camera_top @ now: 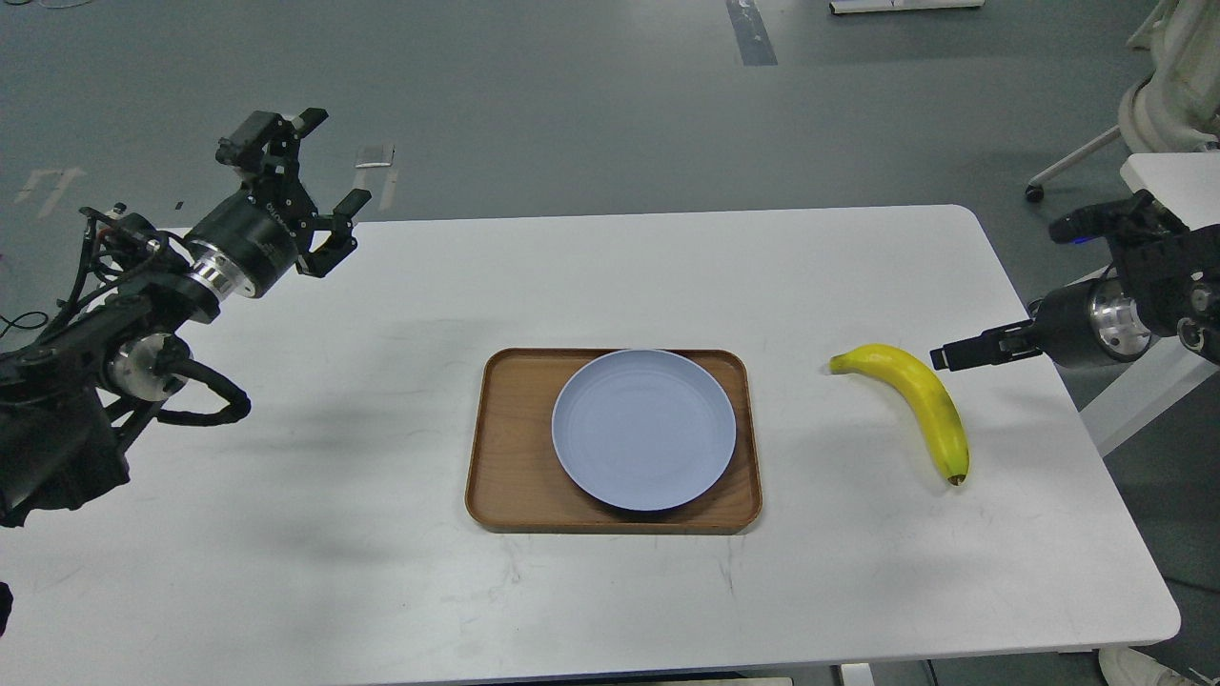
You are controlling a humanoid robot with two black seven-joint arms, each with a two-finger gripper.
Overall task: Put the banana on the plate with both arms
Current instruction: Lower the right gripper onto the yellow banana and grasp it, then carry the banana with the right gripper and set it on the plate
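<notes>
The left arm point(143, 314) comes in over the desk's left edge, its elbow bent and its forearm angled up toward the far left corner. Its jaws point(310, 176) stand well apart, one finger raised over the floor beyond the far edge, the other lower near the far edge, with nothing between them. They hang above the white desk point(286, 572) and touch nothing.

In the middle of the desk lies a brown wooden tray point(505, 476) with rounded corners. The plate point(644, 429), pale blue-lavender and bare, sits inside the tray, shifted toward its right side, its far rim reaching the tray's far edge.

To the right, apart from the tray, the banana point(920, 395) lies flat on the desk near the right edge. Its greenish stem points left toward the tray and its dark tip curves toward the near edge. Bare desk lies between banana and tray.

The right arm point(1096, 329) reaches in over the right edge, its jaws angled steeply down. One black finger point(982, 348) of its jaws points down and to the left, its end just beside the banana's upper curve; whether they touch cannot be told. The second finger point(1087, 227) is hidden behind the first, but the jaws stand apart and hold nothing.
</notes>
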